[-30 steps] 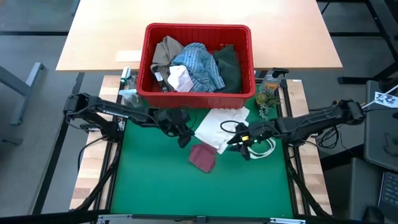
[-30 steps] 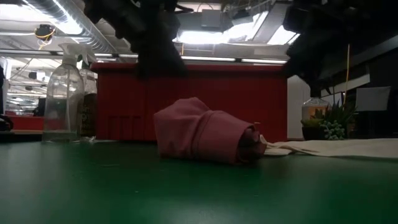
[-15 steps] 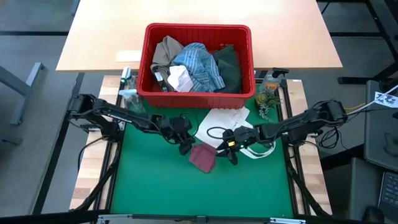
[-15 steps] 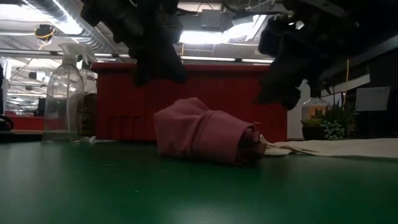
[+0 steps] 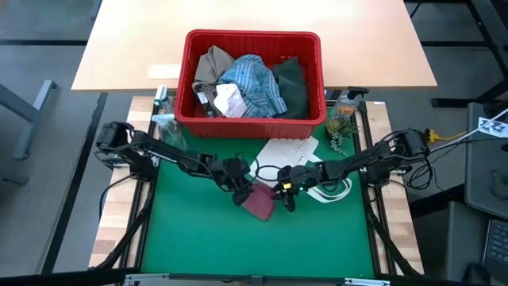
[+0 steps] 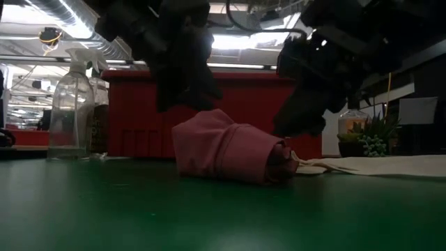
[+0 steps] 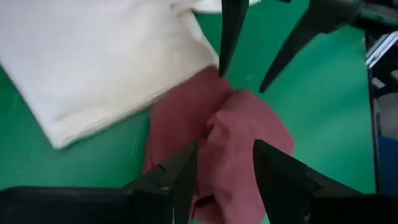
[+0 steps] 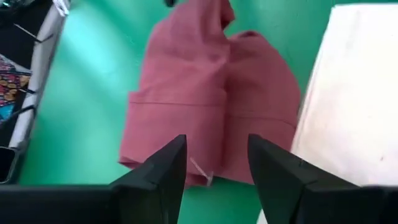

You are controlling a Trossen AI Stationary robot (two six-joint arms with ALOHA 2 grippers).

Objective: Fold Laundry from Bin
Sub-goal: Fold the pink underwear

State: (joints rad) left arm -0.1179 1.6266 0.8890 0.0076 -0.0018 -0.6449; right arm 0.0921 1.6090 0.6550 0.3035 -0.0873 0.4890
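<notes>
Green mat (image 5: 198,238) bears maroon cloth (image 5: 259,202) between two open, empty end effectors.

We see a small maroon cloth (image 6: 230,152) bunched in a rumpled heap on the green tabletop (image 6: 209,216). Behind the cloth stands the red bin (image 6: 209,115). Above the cloth hang two dark grippers: the left gripper (image 6: 182,73) over its left end, the right gripper (image 6: 303,104) over its right end. A clear spray bottle (image 6: 71,104) stands left of the cloth; a flat white bag (image 6: 376,165) and a small plant (image 6: 369,136) lie to its right.
</notes>
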